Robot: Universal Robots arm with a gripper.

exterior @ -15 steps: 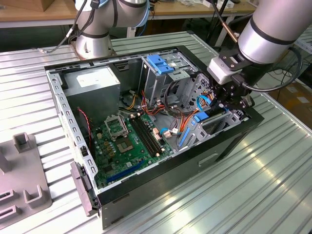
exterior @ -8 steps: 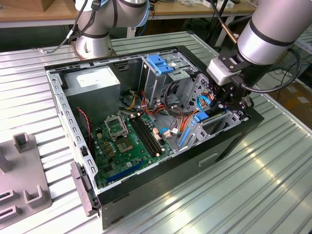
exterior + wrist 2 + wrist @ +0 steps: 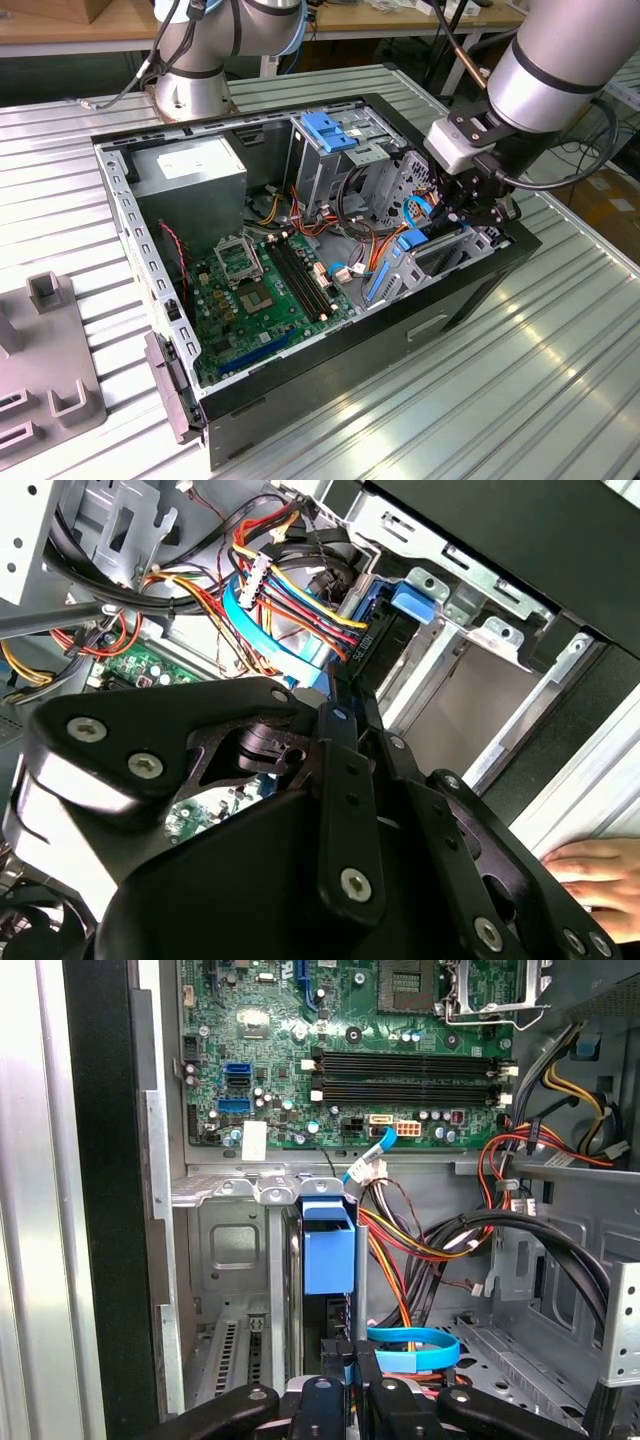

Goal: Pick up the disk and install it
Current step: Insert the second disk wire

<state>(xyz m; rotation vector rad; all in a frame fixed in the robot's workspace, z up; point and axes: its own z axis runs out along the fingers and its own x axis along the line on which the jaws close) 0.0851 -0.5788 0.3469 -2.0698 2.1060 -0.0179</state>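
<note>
The open computer case (image 3: 480, 290) lies on a ribbed metal table. The disk stands on edge in the drive bay at the case's front corner, on the exterior view's right. Mostly its blue rail (image 3: 410, 240) (image 3: 328, 1250) shows, and a blue tab (image 3: 410, 600) beside a black plug (image 3: 365, 645). My gripper (image 3: 470, 205) (image 3: 350, 1370) (image 3: 345, 695) reaches down into the case right at the disk's end. Its black fingers (image 3: 335, 1385) stand close together and look shut, with a bit of blue between the tips. Whether they pinch anything I cannot tell.
Red, yellow and black cables (image 3: 430, 1240) and a blue flat cable (image 3: 415, 1345) crowd the bay. The green motherboard (image 3: 260, 290), a grey power-supply box (image 3: 190, 170) and a blue bracket on the cage (image 3: 330, 130) fill the case. A hand (image 3: 590, 865) rests outside. A grey fixture (image 3: 50, 400) lies on the exterior view's left.
</note>
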